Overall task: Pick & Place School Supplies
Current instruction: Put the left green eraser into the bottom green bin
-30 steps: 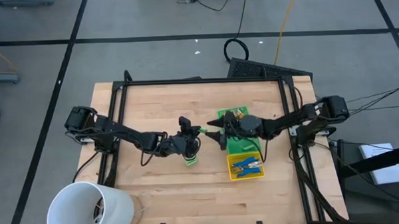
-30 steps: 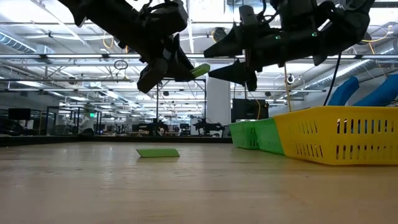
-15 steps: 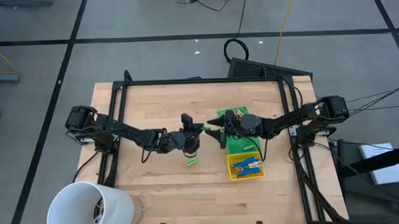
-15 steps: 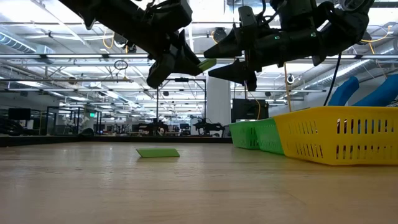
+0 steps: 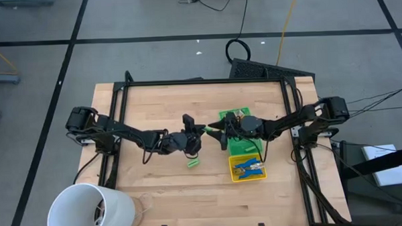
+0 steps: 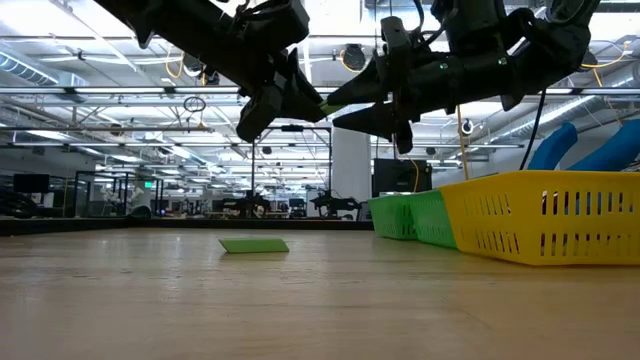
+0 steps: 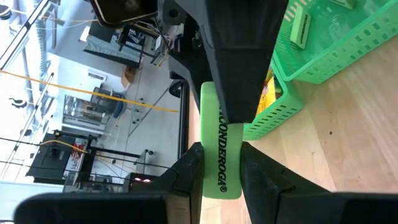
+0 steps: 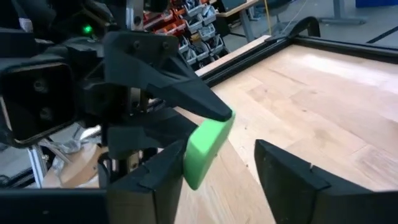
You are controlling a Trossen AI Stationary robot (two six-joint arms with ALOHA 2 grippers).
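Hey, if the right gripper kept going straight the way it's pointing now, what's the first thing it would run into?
Most likely the bright-green eraser that the left gripper holds up above the table. The right gripper points straight at it, fingers open on either side of its free end. Depth is hard to judge, but nothing else shows between them.

Green eraser (image 7: 217, 149) half hidden between dark fingers, white cup (image 5: 90, 209) cut by frame edge, yellow bin (image 5: 247, 167) contents too small to tell

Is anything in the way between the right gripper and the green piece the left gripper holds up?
Nothing visible. The left gripper holds the green piece above the table, and the right gripper faces it with fingers either side.
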